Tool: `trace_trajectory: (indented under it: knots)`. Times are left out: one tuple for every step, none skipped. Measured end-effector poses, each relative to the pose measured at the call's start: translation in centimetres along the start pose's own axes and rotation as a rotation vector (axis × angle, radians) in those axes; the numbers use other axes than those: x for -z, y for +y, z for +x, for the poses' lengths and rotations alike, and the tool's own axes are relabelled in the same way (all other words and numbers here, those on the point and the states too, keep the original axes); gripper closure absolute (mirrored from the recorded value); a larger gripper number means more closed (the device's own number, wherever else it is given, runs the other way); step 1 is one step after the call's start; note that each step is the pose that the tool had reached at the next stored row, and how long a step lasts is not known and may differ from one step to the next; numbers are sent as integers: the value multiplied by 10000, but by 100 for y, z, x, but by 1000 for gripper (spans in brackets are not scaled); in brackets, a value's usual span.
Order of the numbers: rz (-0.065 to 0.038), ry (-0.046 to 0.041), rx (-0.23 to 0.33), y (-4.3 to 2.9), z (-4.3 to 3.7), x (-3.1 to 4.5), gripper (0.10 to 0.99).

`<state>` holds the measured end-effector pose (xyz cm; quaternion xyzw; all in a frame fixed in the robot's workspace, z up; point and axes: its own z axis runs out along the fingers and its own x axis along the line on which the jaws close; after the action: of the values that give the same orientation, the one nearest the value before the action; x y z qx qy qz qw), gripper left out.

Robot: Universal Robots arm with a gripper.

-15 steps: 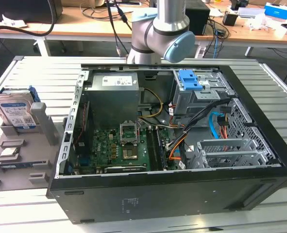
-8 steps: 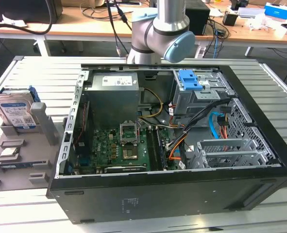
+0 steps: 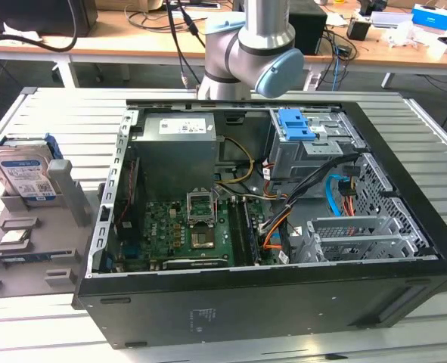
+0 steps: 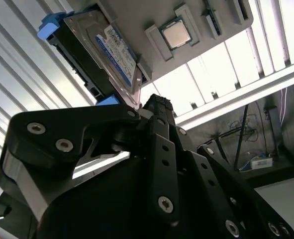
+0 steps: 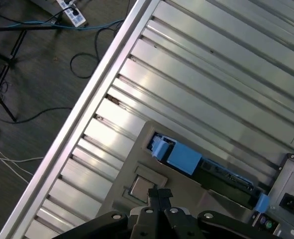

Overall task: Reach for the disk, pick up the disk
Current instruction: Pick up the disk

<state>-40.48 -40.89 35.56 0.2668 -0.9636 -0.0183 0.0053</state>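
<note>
Tool (image 5: 159, 194), apparently clenched empty, near upright disk (image 4: 113, 50) in grey stand (image 3: 66, 198); best spread, then centred across its flat faces

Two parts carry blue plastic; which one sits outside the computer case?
The disk, standing in the grey holder at the exterior view's left; the blue latch tops the drive cage inside.
</note>
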Motion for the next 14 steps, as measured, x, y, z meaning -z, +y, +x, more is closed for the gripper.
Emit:
trace_trajectory:
  knots:
    - [0,5,140,0,0,0,980]
    - [0,9,250,0,0,0,980]
    - [0,13,336,0,0,0,980]
    - [0,16,426,0,0,0,980]
    - [0,19,522,0,0,0,980]
    - [0,26,675,0,0,0,980]
    - [0,30,764,0,0,0,980]
    - [0,33,883,0,0,0,980]
    - [1,42,1108,0,0,0,980]
    - [1,47,1238,0,0,0,980]
    - [0,51,1337,0,0,0,980]
    - [1,59,1535,0,0,0,980]
    - [1,62,1644,0,0,0,980]
    - [1,66,1738,0,0,0,980]
